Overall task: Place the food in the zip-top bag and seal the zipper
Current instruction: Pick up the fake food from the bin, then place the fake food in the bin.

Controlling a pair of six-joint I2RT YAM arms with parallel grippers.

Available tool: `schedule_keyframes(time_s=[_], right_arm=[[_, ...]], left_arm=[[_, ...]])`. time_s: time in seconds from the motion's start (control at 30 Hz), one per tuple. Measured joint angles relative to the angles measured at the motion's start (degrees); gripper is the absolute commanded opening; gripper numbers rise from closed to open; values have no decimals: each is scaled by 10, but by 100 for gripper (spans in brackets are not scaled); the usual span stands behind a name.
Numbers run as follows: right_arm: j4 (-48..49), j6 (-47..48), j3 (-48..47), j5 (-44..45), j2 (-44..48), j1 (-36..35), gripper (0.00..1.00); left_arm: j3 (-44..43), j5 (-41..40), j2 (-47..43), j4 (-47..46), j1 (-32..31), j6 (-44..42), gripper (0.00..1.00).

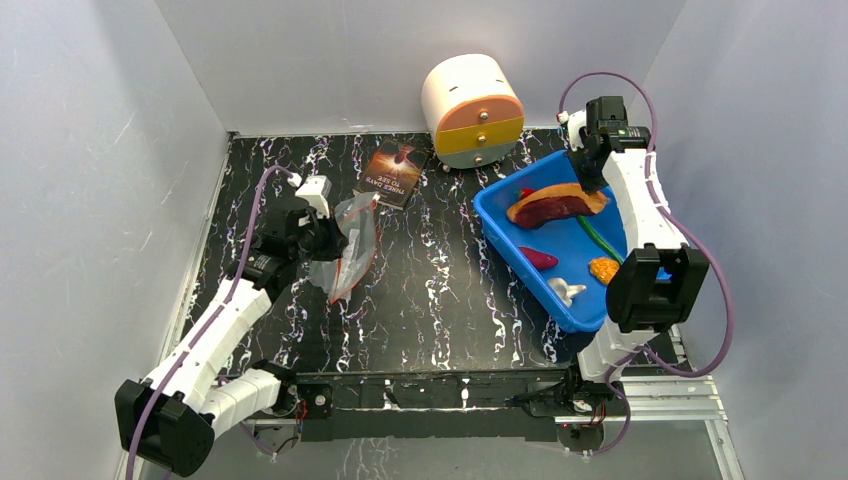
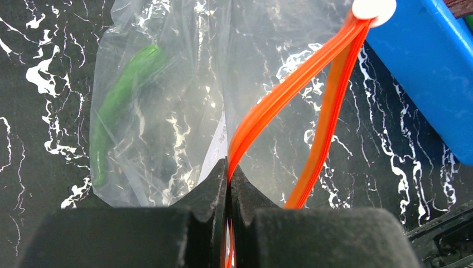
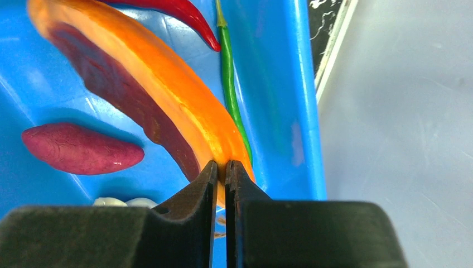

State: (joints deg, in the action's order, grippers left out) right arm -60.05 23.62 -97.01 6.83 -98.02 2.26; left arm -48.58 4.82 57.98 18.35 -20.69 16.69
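Observation:
My left gripper (image 1: 322,237) (image 2: 228,170) is shut on one side of the red-orange zipper (image 2: 279,100) of the clear zip-top bag (image 1: 350,245) (image 2: 167,106). It holds the mouth open above the table. A green pepper (image 2: 120,100) lies inside the bag. My right gripper (image 1: 585,180) (image 3: 221,170) is shut on the end of the orange-brown curved slice (image 1: 555,204) (image 3: 162,89), held over the blue tray (image 1: 500,215) (image 3: 279,84). In the tray are a red chili (image 3: 184,14), a thin green chili (image 3: 230,84), a magenta piece (image 1: 538,257) (image 3: 78,148), a white lump (image 1: 566,291) and a bumpy orange lump (image 1: 604,269).
A dark paperback book (image 1: 393,170) lies behind the bag. A cream drawer unit (image 1: 472,110) with yellow and orange drawers stands at the back. The blue tray's corner (image 2: 429,67) shows right of the bag in the left wrist view. White walls surround the table.

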Motion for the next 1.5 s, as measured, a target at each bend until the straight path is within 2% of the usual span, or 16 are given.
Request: schedule_keyframes(time_s=[0.37, 0.8, 1.13, 1.33, 1.5], right_arm=[[-5, 0, -27, 37, 55, -26, 0], [-2, 0, -28, 33, 135, -87, 0], [22, -5, -23, 19, 181, -109, 0], [94, -7, 63, 15, 183, -109, 0], [131, 19, 109, -7, 135, -104, 0]], left_arm=[[-24, 0, 5, -5, 0, 24, 0], [-28, 1, 21, -16, 0, 53, 0], [-42, 13, 56, -37, 0, 87, 0], [-42, 21, 61, -43, 0, 96, 0], [-41, 21, 58, -44, 0, 96, 0]])
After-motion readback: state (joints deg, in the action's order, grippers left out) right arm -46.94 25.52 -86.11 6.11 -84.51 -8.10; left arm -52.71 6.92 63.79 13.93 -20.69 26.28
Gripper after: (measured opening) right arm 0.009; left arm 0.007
